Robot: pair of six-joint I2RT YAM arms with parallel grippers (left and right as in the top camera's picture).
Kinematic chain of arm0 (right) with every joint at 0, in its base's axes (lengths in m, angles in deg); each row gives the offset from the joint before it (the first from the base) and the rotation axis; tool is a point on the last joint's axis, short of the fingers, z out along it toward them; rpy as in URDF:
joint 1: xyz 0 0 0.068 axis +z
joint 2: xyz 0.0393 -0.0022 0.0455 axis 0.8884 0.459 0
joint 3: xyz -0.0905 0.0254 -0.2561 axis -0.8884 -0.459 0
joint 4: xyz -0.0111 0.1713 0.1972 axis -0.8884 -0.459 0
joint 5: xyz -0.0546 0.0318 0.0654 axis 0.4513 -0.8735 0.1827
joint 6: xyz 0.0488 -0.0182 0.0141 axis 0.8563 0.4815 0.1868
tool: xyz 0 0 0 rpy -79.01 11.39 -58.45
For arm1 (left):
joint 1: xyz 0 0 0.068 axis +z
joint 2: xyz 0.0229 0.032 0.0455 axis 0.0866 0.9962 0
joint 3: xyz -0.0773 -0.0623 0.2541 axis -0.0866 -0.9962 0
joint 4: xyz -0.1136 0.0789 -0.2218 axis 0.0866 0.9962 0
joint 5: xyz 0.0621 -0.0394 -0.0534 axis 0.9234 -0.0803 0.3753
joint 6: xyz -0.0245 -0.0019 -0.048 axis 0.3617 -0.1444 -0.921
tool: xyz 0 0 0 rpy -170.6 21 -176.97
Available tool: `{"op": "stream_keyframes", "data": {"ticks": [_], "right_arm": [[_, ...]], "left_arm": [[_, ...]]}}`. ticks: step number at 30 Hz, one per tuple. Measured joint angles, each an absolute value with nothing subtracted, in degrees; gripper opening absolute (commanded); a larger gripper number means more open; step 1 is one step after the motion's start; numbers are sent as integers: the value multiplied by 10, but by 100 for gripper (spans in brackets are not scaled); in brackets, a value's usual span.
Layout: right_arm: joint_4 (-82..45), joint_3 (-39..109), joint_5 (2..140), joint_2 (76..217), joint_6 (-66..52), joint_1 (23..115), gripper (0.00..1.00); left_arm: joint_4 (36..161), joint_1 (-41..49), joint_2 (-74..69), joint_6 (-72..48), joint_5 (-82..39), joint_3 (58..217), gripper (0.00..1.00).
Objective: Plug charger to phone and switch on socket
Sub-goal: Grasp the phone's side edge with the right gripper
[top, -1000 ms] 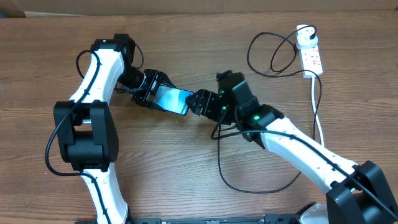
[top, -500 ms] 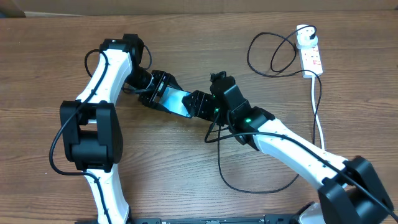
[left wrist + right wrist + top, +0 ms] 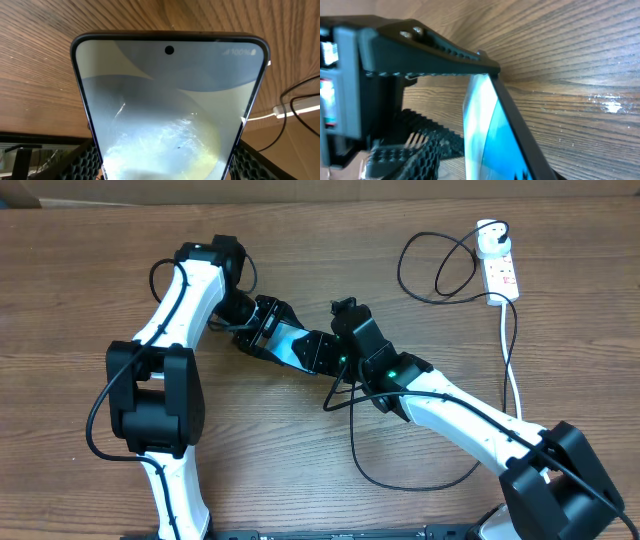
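Shifting slightly right over the tabletop, the phone stayed clamped in the left gripper; the right gripper, closure impossible to tell, met its right end, so charger insertion seemed underway.

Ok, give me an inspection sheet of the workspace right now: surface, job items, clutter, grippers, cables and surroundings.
Surface: wooden table, brown grain.
Job's things: phone held between the two arms, screen lit; power strip at the far right, round white adapter plugged into its far end.
Clutter: nothing seen.
Grippers: left gripper shut on the phone's sides; right gripper at the phone's opposite end, closure impossible to tell.
Cables: black charger cable loops beside the strip and again near the right arm; white cord runs toward the near edge.
Surroundings: pale band beyond the far edge, nothing else seen.
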State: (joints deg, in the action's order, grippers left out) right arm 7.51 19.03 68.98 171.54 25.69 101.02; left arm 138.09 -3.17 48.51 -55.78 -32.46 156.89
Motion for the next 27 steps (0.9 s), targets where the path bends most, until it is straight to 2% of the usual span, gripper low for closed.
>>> {"op": "stream_keyframes", "data": {"ticks": [8, 15, 27], "right_arm": [[91, 190, 688, 1731, 257, 1010, 36], [91, 190, 690, 1731, 256, 1010, 24], [91, 190, 690, 1731, 276, 1009, 14]], "left_arm": [[1383, -33, 485, -558, -325, 1569, 4], [1386, -33, 485, -560, -325, 1569, 4], [1383, -33, 485, -560, -327, 1570, 4]]}}
